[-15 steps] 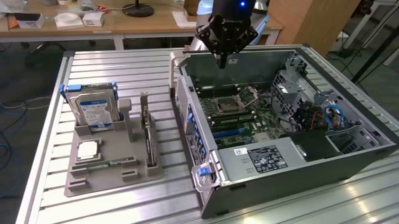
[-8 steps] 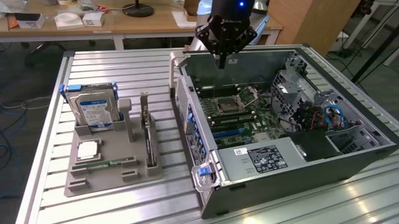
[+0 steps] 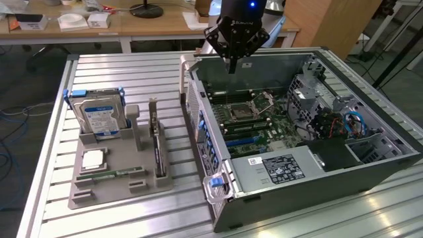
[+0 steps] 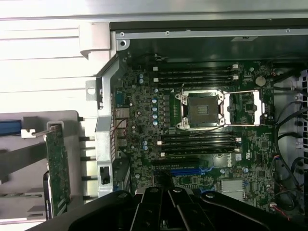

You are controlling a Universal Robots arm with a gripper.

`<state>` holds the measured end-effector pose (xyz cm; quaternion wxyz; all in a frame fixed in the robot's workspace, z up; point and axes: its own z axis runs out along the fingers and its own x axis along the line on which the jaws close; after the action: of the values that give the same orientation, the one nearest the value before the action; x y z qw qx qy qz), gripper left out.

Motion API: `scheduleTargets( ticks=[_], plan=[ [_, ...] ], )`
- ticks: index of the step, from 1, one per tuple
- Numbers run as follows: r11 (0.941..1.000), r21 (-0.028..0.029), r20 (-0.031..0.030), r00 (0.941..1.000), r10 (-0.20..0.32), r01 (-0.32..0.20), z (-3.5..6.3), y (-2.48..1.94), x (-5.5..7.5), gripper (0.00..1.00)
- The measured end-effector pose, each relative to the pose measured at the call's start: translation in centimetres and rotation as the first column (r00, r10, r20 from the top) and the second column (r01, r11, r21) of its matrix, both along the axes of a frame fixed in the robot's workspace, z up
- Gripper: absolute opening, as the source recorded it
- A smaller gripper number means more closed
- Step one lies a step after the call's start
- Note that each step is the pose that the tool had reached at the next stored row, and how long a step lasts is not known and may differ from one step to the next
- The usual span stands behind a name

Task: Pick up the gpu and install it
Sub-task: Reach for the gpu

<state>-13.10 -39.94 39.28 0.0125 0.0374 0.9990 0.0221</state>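
The gripper (image 3: 231,67) hangs above the open computer case (image 3: 317,198), closed tight and holding nothing. The gpu (image 3: 157,144) stands on edge in the gray holder (image 3: 106,189) just beside the case.

The arm (image 3: 241,10) above the claw (image 3: 231,67) is cut off by the exterior view's top edge. In the wrist view, the claw's dark body hides one end of the gpu (image 4: 57,163) and a strip of the motherboard (image 4: 139,120). The print on the power supply label (image 3: 281,168) is too small to read.
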Motion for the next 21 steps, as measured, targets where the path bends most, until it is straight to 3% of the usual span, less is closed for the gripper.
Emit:
scheduleTargets(
  ticks=[21],
  plan=[
    [1.0000, 0.0000, 0.0000, 1.0000, 0.000, 0.000, -0.03, -0.12, -1.6, 0.11]
  ],
)
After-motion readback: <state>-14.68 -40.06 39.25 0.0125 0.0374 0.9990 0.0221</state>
